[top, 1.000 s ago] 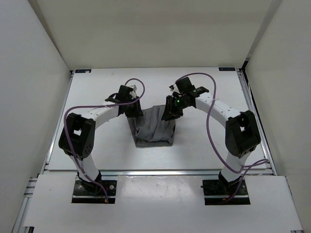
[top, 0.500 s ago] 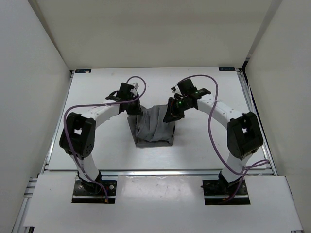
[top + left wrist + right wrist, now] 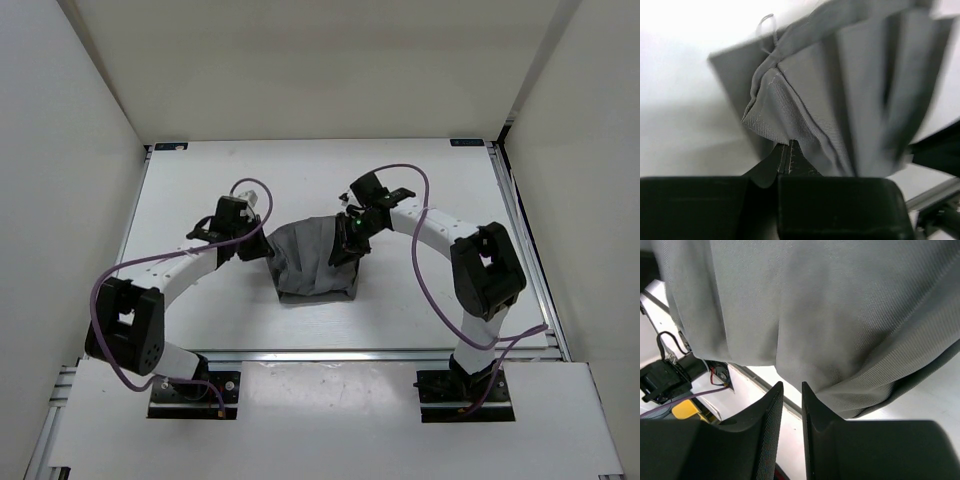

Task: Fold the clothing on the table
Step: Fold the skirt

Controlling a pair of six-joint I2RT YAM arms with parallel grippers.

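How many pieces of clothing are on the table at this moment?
1: a grey pleated garment lies near the middle of the table, between the two arms. A second piece tucked beneath it would be hidden, but none shows.

You have the clothing (image 3: 312,265) at the middle of the table (image 3: 200,180), left gripper (image 3: 265,248) at its far-left corner, right gripper (image 3: 345,250) at its far-right.

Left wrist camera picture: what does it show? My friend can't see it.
The left gripper, its black fingers shut, pinches a corner of the grey pleated fabric garment, which fans out above it. The white table shows blurry behind.
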